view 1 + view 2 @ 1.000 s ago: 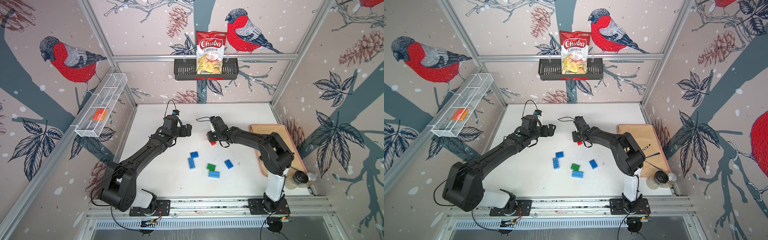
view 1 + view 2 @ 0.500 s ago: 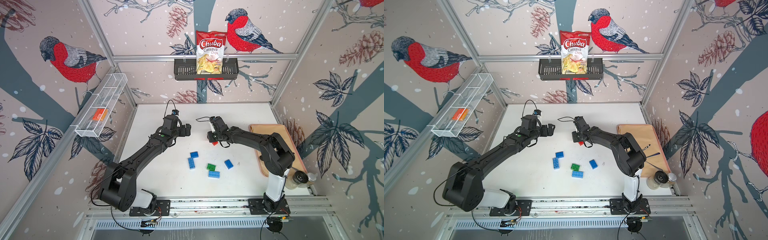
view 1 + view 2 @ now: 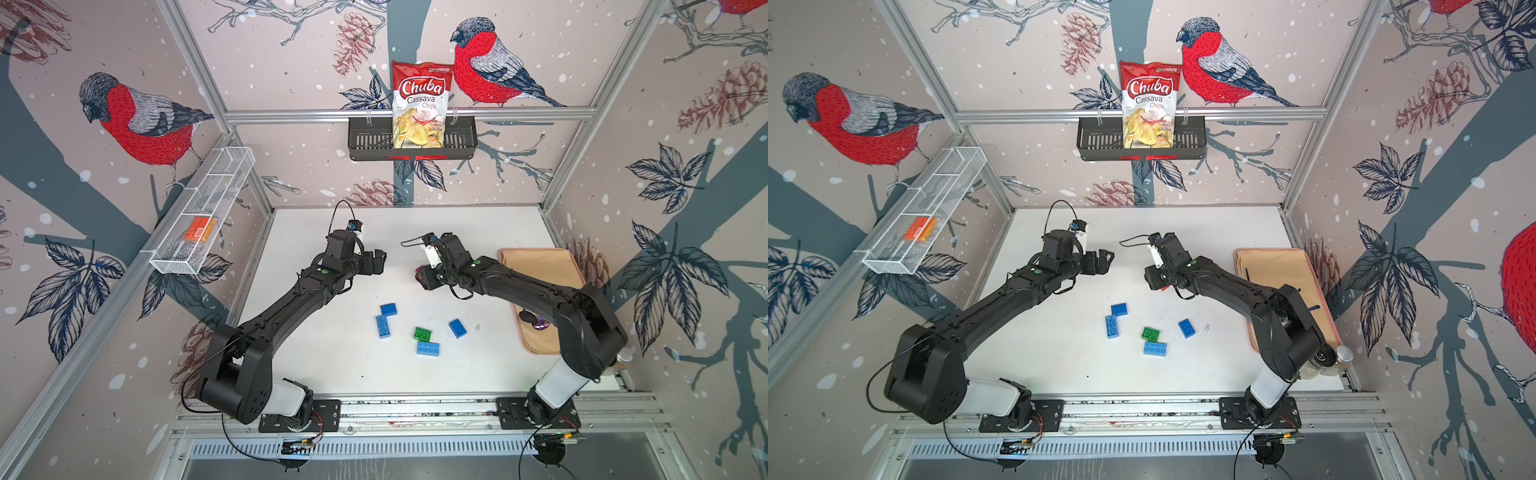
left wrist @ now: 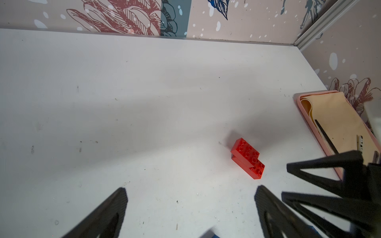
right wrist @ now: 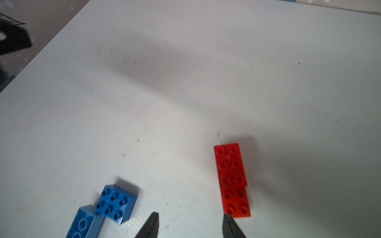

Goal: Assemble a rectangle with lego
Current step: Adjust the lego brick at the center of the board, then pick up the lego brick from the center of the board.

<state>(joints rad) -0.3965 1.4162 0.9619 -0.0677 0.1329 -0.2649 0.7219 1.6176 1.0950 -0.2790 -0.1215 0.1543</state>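
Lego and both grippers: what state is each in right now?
red bricks, two stacked with an offset, lying free.
two blue bricks, studs up, touching, not stacked.
green brick, loose, studs up.
light blue brick, loose, close beside the green one.
lone blue brick, loose, apart from the rest.
left gripper, jaws wide, empty.
right gripper, jaws apart, empty, beside the red bricks.

Ahead of the left fingers (image 4: 107, 214) the counter (image 4: 123, 92) lies bare to the back wall (image 4: 247, 18); the stacked red bricks (image 4: 247, 158) and the right fingers (image 5: 233, 228) crowd one side. Between the right fingers the counter is free, red bricks at one tip, blue bricks (image 5: 115, 204) near the other.
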